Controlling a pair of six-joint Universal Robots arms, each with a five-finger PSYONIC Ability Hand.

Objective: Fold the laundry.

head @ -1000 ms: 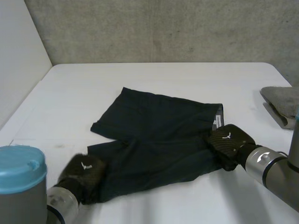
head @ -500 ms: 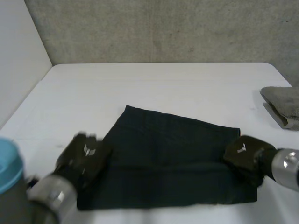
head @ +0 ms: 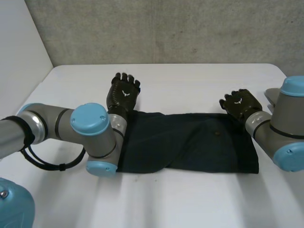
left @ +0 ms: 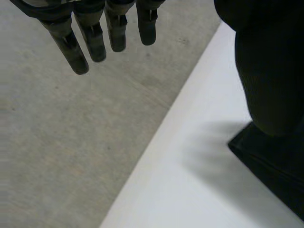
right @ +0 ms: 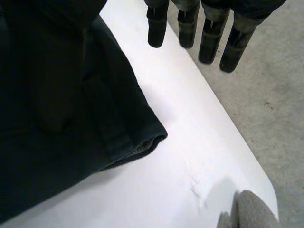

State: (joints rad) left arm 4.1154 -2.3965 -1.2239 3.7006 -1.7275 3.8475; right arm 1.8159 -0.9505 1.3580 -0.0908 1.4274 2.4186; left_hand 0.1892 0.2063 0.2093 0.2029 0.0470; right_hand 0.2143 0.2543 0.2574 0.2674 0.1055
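Note:
A pair of dark shorts (head: 190, 142) lies on the white table (head: 190, 80), folded into a long flat band. My left hand (head: 124, 92) hovers just beyond the band's far left corner. Its fingers (left: 90, 33) are straight and hold nothing, and the cloth's corner (left: 270, 166) lies under its thumb. My right hand (head: 241, 104) is at the far right corner. Its fingers (right: 209, 33) are also straight and empty, with the cloth's folded corner (right: 152, 140) below its palm.
A grey folded towel (right: 249, 211) lies near the table's right edge, beyond the right hand. A concrete wall (head: 166, 28) stands behind the table and a white panel (head: 19, 57) at its left. My left arm (head: 90, 133) is held above the table beside the shorts.
Both hands carried the shorts' near edge over to the far side, folding them in half. Both then let go and opened.

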